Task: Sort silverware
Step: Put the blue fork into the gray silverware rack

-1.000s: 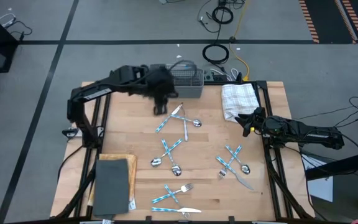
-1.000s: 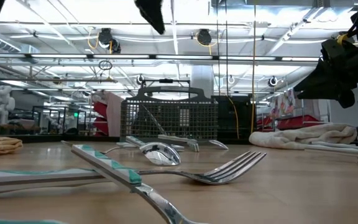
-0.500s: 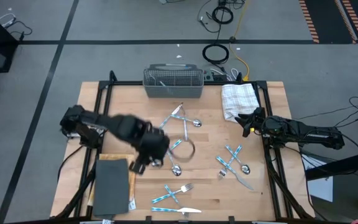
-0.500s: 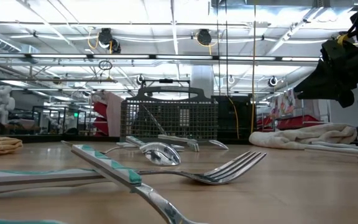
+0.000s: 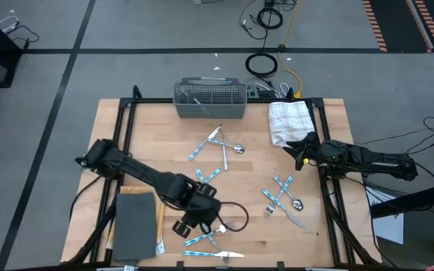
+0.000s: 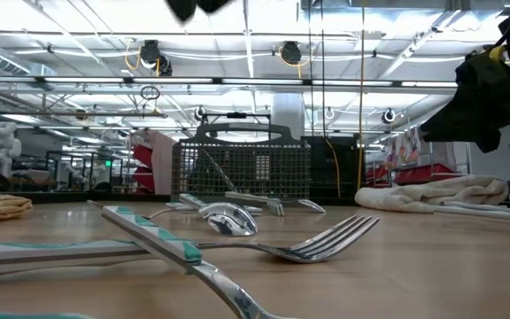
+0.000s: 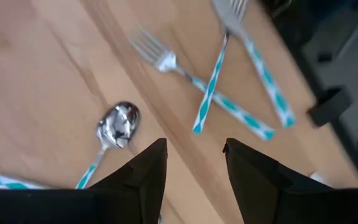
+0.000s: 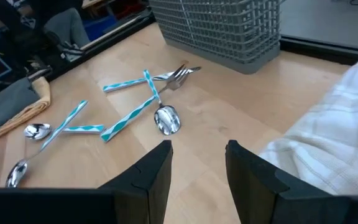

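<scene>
**Left arm coming down over the near forks**

Wooden table [image 5: 149, 135] first: we find the grey mesh basket [image 5: 209, 100] at its far edge (likely the sorting target) and a white towel [image 5: 289, 120] beside it. Silverware [image 5: 218, 147] lies scattered in crossed clusters across the middle and near side. Our left gripper [image 7: 193, 163] hangs with jaws parted and empty well above the spoons [image 7: 115, 124] and forks, which suggests a pick is coming. Waiting by the towel, our right gripper [image 8: 197, 157] is likewise parted, holding nothing.
</scene>
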Action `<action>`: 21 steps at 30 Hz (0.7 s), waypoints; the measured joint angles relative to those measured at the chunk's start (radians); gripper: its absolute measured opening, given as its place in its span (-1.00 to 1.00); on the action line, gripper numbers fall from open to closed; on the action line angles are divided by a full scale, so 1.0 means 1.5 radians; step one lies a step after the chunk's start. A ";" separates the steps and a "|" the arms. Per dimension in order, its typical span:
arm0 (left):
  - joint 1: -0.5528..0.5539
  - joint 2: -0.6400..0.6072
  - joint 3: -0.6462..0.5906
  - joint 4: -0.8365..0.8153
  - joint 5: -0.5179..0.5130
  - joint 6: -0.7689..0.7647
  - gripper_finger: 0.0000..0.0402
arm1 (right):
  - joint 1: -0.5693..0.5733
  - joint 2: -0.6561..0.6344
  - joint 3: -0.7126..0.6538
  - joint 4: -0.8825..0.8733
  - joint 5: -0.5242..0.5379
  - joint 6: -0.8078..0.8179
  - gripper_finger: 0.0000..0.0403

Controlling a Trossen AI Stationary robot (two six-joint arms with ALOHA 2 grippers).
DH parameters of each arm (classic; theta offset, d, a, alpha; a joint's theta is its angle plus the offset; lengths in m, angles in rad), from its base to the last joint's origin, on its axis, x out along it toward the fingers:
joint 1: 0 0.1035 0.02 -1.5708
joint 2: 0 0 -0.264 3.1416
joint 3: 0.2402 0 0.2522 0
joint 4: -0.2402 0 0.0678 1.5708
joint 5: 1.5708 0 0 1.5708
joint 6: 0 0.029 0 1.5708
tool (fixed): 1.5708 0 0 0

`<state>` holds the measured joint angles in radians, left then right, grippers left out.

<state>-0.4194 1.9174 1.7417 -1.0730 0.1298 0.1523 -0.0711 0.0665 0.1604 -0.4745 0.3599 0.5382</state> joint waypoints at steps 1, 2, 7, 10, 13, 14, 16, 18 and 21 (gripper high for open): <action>-0.001 0.012 0.000 -0.004 0.000 0.018 -0.16 | 0.000 0.001 0.000 0.000 0.000 0.003 -0.31; -0.001 0.024 0.000 -0.007 0.000 0.036 -0.16 | 0.000 0.001 0.000 -0.001 0.000 0.006 -0.31; -0.002 0.084 0.000 0.005 -0.001 0.088 -0.16 | 0.000 0.002 0.000 0.000 0.000 0.019 -0.31; -0.001 0.111 0.000 0.015 -0.004 0.102 -0.16 | 0.000 0.002 0.000 0.000 0.002 0.026 -0.31; -0.002 0.130 0.000 0.020 -0.005 0.099 -0.16 | 0.000 0.002 0.000 0.000 0.002 0.021 -0.31; -0.002 0.134 0.000 0.021 -0.005 0.098 -0.16 | 0.000 0.002 0.000 0.000 0.002 0.021 -0.31; -0.004 0.137 0.000 0.030 -0.005 0.097 -0.16 | 0.000 0.002 0.000 0.000 0.003 0.027 -0.31; -0.005 0.137 0.000 0.035 -0.005 0.097 -0.16 | 0.000 0.002 0.000 0.000 0.003 0.032 -0.31; -0.009 0.137 0.000 0.047 -0.007 0.090 -0.16 | 0.000 0.002 0.000 0.000 0.003 0.030 -0.31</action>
<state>-0.4331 2.1227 1.7416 -1.0023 0.1188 0.2874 -0.0711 0.0689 0.1604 -0.4751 0.3637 0.5839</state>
